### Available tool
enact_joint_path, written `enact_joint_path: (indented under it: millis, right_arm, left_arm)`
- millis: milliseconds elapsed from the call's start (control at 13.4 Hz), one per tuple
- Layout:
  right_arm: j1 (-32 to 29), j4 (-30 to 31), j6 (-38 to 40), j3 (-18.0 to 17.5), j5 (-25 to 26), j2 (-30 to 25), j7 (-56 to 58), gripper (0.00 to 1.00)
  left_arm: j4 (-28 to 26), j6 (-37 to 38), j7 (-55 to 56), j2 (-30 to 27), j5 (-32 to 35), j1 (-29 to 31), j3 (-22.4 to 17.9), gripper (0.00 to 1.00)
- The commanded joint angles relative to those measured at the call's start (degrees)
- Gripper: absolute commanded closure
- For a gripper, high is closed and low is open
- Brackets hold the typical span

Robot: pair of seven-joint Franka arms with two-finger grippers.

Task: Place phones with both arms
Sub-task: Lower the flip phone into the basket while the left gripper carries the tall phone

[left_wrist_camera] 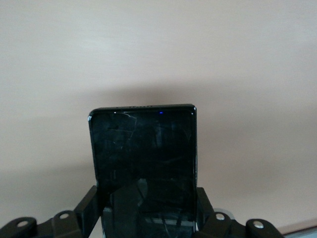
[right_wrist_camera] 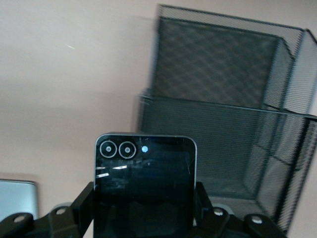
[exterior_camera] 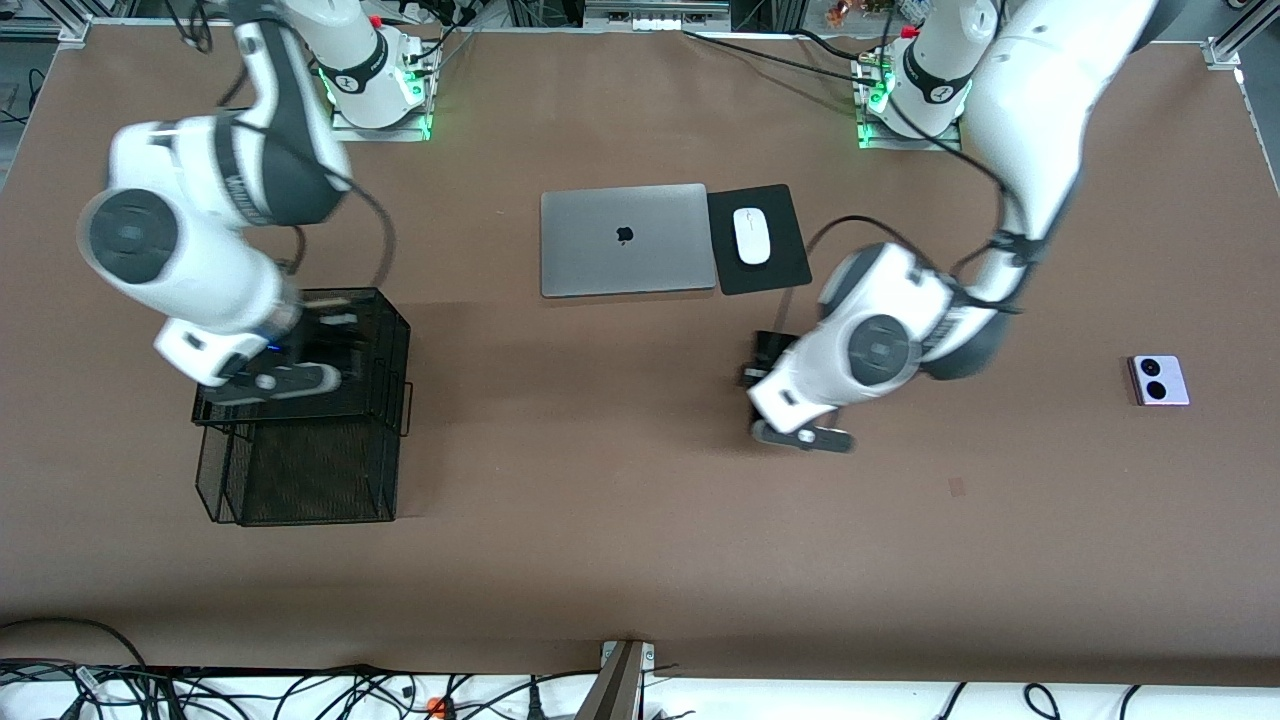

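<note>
Phones: I hold two, right gripper (right_wrist_camera: 143,208) clamped on camera phone (right_wrist_camera: 143,173) over mesh organiser (exterior_camera: 300,420); left gripper (left_wrist_camera: 148,213) on black phone (left_wrist_camera: 143,148); lavender phone (exterior_camera: 1159,380) awaits on desk (exterior_camera: 600,500)

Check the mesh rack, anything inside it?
In the right wrist view the black mesh rack shows only bare mesh in both tiers. From the front, the right gripper, jaws shut on a black phone, covers part of the upper tier, so that part is hidden.
</note>
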State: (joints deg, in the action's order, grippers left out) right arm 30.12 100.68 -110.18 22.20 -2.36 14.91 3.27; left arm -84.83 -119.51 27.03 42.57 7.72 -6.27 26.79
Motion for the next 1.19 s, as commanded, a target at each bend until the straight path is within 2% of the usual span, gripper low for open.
enact_joint_path:
  millis: [0, 149, 298, 521, 745, 819, 894, 968, 1043, 1117]
  right_arm:
    - [0.8, 13.1, -9.8, 6.4, -0.6, -5.2, 9.2, 1.0]
    - [0.7, 15.5, -14.2, 10.0, -0.7, -4.1, 13.9, 1.0]
    - [0.4, 15.8, -14.5, 11.1, -0.7, -3.0, 14.3, 1.0]
    - [-0.7, 15.7, -15.8, 11.1, -0.9, -0.2, 14.8, 1.0]
    - [-1.8, 15.2, -16.5, 11.1, -3.8, 2.0, 16.9, 1.0]
    - [-2.3, 15.2, -16.5, 11.1, -4.7, 2.6, 17.9, 1.0]
    - [-2.3, 14.8, -16.2, 11.2, -5.3, 3.1, 17.9, 1.0]
    - [-2.3, 13.8, -15.7, 11.2, -5.7, 3.8, 17.8, 0.47]
    - [-2.9, 13.1, -15.7, 11.5, -5.8, 4.1, 18.0, 0.0]
    - [-3.0, 12.3, -15.6, 11.6, -5.8, 4.0, 17.9, 0.0]
  left_arm:
    - [1.7, -9.7, 6.6, 5.4, 1.1, -6.1, -0.7, 0.69]
    - [1.7, -15.5, 10.9, 7.3, 1.2, -10.4, -3.4, 0.71]
    - [1.8, -15.8, 12.2, 7.8, 0.7, -14.7, -7.0, 0.71]
    - [2.1, -17.3, 15.9, 9.3, 1.1, -17.4, -7.3, 0.71]
    - [3.0, -17.3, 15.9, 9.4, 0.9, -17.6, -7.5, 0.67]
    - [2.9, -17.3, 15.9, 9.4, 1.1, -17.6, -7.5, 0.52]
    - [2.9, -17.3, 15.2, 9.4, 1.2, -17.5, -7.5, 0.01]
    - [3.0, -17.3, 15.2, 8.9, 1.3, -17.1, -7.6, 0.0]
    - [2.9, -17.0, 15.2, 8.4, 1.3, -16.7, -7.7, 0.0]
    - [2.8, -16.2, 15.3, 7.4, 1.3, -15.5, -8.3, 0.0]
